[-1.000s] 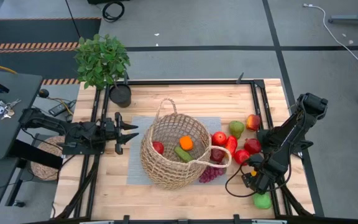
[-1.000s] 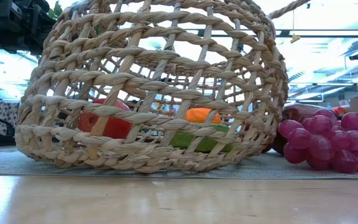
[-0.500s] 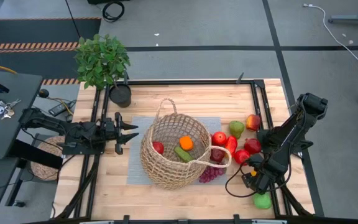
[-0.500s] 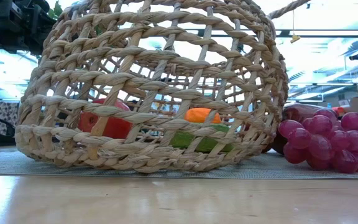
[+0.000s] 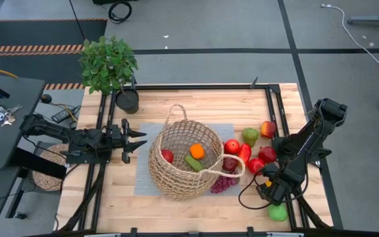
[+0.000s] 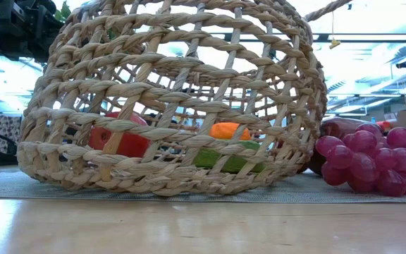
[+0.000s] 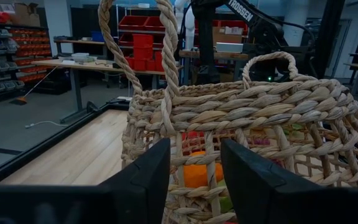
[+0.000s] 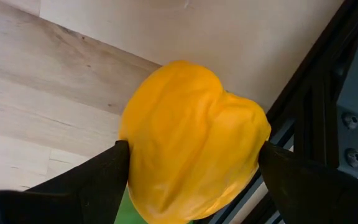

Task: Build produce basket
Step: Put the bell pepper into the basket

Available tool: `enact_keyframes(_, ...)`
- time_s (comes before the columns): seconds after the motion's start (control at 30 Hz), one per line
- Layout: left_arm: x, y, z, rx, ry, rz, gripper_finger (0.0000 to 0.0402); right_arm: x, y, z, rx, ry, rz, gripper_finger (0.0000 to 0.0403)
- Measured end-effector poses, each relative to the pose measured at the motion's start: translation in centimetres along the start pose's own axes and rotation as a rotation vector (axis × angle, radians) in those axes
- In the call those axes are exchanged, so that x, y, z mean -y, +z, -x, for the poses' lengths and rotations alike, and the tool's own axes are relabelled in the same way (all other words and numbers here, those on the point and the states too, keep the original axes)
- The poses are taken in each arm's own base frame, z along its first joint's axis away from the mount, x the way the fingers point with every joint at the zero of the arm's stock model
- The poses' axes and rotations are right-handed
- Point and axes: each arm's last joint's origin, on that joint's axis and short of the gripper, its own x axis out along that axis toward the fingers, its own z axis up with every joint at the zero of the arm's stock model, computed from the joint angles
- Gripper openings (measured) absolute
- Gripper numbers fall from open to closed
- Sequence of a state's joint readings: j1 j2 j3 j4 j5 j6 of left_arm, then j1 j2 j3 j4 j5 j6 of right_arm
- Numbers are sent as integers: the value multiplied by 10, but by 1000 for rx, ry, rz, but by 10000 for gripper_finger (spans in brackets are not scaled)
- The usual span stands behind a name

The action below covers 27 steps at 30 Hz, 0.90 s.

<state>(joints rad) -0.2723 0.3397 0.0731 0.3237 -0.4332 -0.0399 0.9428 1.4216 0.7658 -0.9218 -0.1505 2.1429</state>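
Observation:
The tan wicker basket stands on a grey mat at the table's middle. It holds a red apple, an orange and a green piece. More red and green produce and purple grapes lie on the table to its right. My left gripper is open and empty, level, just left of the basket. My right gripper is near the table's near right corner, shut on a yellow pepper, beside a green fruit. My right gripper pinches the yellow pepper between its two fingers, one on each of its opposite sides. The fingers come from above, pointing down. Whether the pepper rests on the table or hangs clear, I cannot tell.
A potted plant stands at the far left corner. Black frame rails run along the table's edges, one right beside the pepper. Bare wood lies along the far side and along the near side.

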Motion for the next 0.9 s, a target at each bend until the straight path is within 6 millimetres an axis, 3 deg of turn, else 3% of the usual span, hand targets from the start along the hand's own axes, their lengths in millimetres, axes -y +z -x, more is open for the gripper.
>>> enact_keyframes(0.9,0,0,0,-1,0,0,148,-1,1,0,14,12,-3,345)
